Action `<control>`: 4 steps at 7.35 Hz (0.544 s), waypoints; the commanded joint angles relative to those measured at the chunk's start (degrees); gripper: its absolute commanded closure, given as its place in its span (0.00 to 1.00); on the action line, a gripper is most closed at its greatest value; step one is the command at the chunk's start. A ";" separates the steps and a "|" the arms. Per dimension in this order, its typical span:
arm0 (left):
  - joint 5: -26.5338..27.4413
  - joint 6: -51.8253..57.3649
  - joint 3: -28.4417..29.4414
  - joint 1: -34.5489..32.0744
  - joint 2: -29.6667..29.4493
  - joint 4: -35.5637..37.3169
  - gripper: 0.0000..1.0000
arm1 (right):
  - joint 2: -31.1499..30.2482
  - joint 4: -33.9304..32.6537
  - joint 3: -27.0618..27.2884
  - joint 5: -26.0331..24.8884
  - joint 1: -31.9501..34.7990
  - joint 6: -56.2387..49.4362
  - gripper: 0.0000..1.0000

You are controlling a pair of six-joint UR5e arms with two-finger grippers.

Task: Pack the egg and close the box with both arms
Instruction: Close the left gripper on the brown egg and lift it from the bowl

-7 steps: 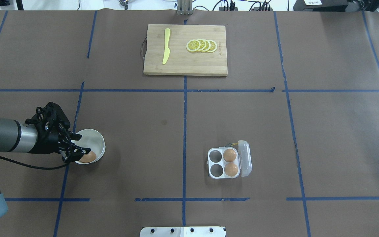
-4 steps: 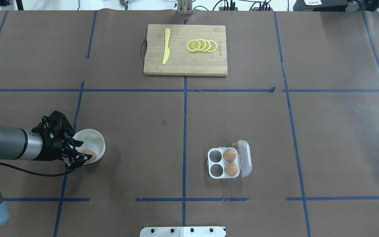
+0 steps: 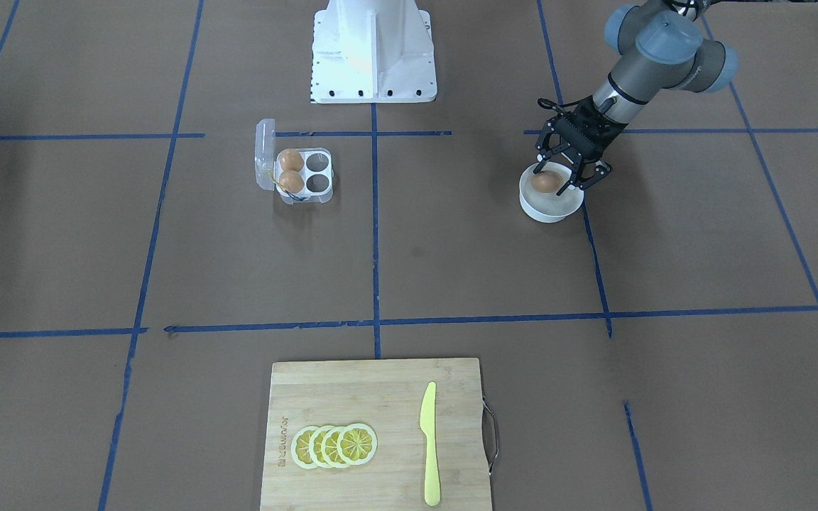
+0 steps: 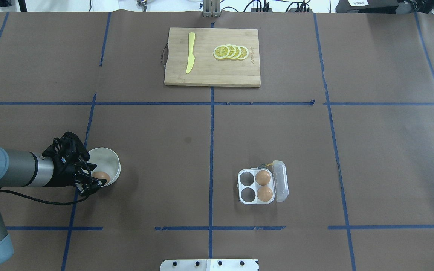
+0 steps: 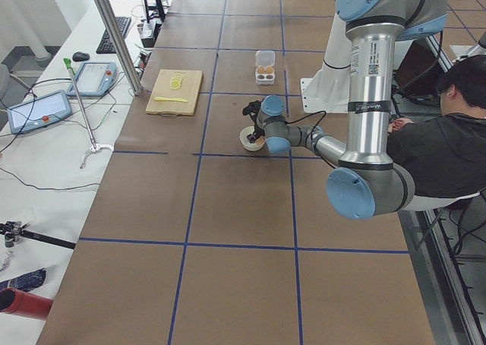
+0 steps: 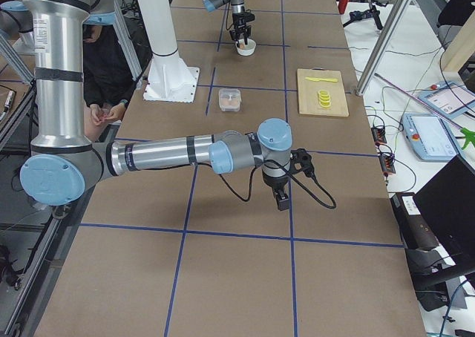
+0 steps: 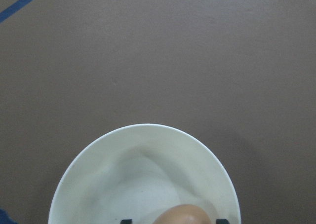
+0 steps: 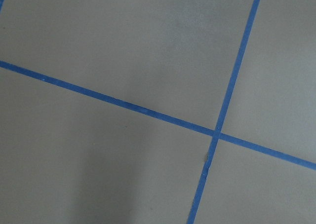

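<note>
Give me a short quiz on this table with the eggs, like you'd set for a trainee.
1. True or false: the box has its lid shut.
2. The egg by the left claw is: A in the box; B in the white bowl; C held high in the air.
3. Fill in: ___ of the box's four cups are empty.
Key: 1 false; 2 B; 3 two.

Even bright overhead light, soft shadows.
</note>
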 commanded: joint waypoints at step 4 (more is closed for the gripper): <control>0.13 0.06 1.90 0.27 -0.39 0.00 0.37 | -0.53 0.00 -0.07 0.00 0.09 0.00 0.00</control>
